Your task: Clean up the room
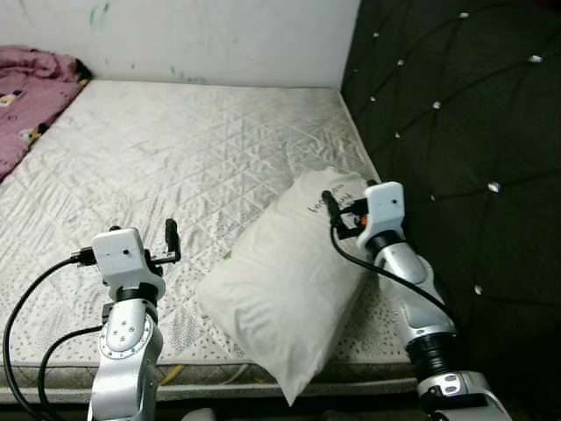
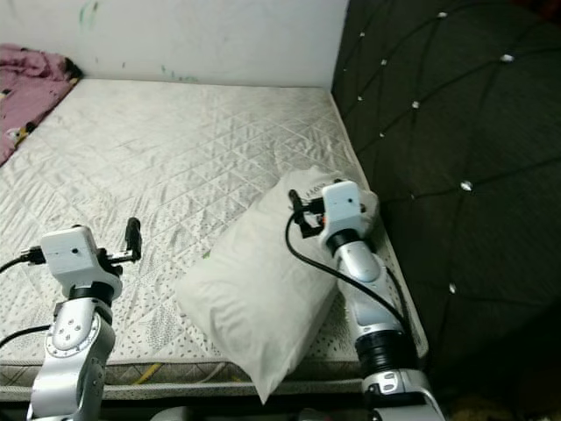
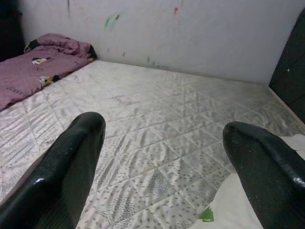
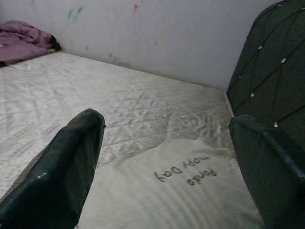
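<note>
A white pillow [image 1: 289, 281] with dark lettering lies slanted on the mattress [image 1: 175, 149], close to the dark headboard, one corner hanging past the front edge. My right gripper [image 1: 336, 213] hovers over the pillow's upper end, open, nothing between its fingers; the right wrist view looks down on the lettering of the pillow [image 4: 181, 191]. My left gripper [image 1: 172, 244] is open above the bare mattress, to the left of the pillow, holding nothing. In the left wrist view, a pillow corner [image 3: 267, 200] sits beside one of its fingers [image 3: 71, 167].
A pink blanket [image 1: 26, 96] is bunched at the far left of the mattress. The dark tufted headboard [image 1: 456, 132] rises along the right side. A white wall [image 1: 175, 35] with small paint marks closes the far end.
</note>
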### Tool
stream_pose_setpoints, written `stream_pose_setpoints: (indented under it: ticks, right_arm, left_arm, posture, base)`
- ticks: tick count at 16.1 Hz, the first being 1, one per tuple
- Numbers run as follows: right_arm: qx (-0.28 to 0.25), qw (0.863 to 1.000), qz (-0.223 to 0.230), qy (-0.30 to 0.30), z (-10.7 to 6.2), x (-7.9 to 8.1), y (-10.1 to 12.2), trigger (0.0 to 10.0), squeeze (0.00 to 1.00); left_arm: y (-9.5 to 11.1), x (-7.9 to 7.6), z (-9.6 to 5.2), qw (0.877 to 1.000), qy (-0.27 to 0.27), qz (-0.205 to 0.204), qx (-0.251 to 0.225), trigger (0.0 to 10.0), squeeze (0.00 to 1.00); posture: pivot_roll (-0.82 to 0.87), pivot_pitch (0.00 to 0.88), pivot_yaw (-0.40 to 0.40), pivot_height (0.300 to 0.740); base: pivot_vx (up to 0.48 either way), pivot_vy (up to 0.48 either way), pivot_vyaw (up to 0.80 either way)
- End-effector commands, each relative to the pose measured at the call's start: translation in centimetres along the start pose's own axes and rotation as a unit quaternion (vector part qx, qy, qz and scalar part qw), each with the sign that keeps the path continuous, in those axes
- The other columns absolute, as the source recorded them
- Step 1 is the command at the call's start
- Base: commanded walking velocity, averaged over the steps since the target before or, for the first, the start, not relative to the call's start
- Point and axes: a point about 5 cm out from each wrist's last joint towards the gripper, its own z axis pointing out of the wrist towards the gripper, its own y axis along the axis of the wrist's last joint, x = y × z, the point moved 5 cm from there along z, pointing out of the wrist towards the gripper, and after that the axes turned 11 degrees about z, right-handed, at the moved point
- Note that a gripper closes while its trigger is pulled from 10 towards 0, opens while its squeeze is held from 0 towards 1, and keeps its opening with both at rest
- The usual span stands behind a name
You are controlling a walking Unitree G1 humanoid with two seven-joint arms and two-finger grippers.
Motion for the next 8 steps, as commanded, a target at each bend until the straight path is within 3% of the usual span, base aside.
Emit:
stream_pose_setpoints:
  ticks: [1, 2, 8]
  right_arm:
    - [-0.007, 1.0, -0.01, 0.019, 0.12, 0.87, 0.42, 10.0, 0.0]
    - [-0.007, 1.0, -0.011, 0.02, 0.11, 0.97, 0.4, 10.0, 0.0]
    - [-0.001, 1.0, 0.0, 0.015, 0.35, 0.9, 0.21, 10.0, 0.0]
  left_arm:
    - [0.76, -0.02, -0.09, 1.0, 0.004, 0.003, -0.011, 10.0, 0.0]
    - [0.8, -0.02, -0.16, 1.0, 0.003, 0.003, -0.011, 10.0, 0.0]
    - [0.83, -0.38, -0.12, 1.0, -0.01, -0.006, -0.01, 10.0, 0.0]
  posture:
    - [-0.04, 0.0, -0.029, 0.74]
    - [-0.04, 0.0, -0.029, 0.74]
    - [-0.04, 0.0, -0.031, 0.74]
  base:
    - [0.0, 0.0, 0.8]
    - [0.0, 0.0, 0.8]
    - [0.0, -0.053, 0.0]
